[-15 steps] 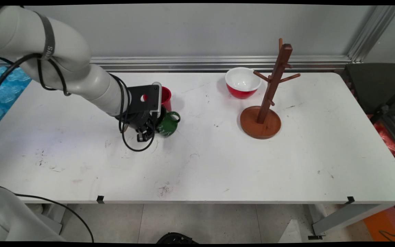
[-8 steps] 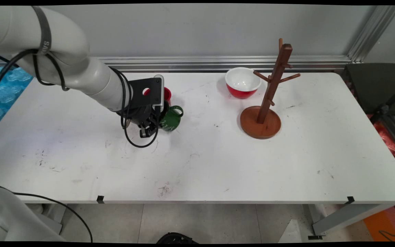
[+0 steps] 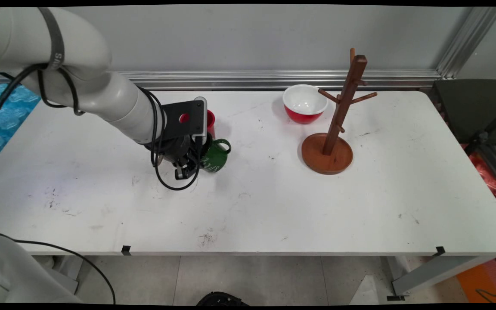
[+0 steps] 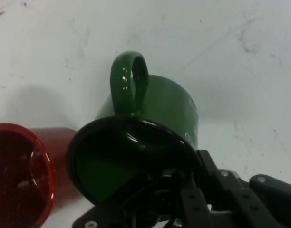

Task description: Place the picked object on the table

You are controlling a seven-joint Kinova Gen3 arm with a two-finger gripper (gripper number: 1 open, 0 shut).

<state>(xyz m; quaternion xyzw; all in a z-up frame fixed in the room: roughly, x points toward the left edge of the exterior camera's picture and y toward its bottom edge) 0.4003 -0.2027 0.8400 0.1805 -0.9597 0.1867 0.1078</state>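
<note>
My gripper (image 3: pixel 186 167) is shut on the rim of a dark green mug (image 3: pixel 215 156), one finger inside it and one outside. The mug hangs tilted just over the white table (image 3: pixel 274 202), its handle pointing away from the arm. In the hand view the green mug (image 4: pixel 160 107) fills the middle with its handle upward, and my gripper (image 4: pixel 176 192) clamps the black-lined rim at the bottom. A red cup (image 3: pixel 209 120) stands right behind the mug; in the hand view the red cup (image 4: pixel 22 175) is at the lower left, very near the mug.
A red bowl (image 3: pixel 305 103) with a white inside sits at the back of the table. To its right stands a wooden mug tree (image 3: pixel 342 107) with bare pegs on a round base (image 3: pixel 327 157). Black cables (image 3: pixel 168 183) loop under the wrist.
The gripper, still shut on the green mug, has shifted a little to the right. It rose with the mug half a second ago and has since come down slightly.
</note>
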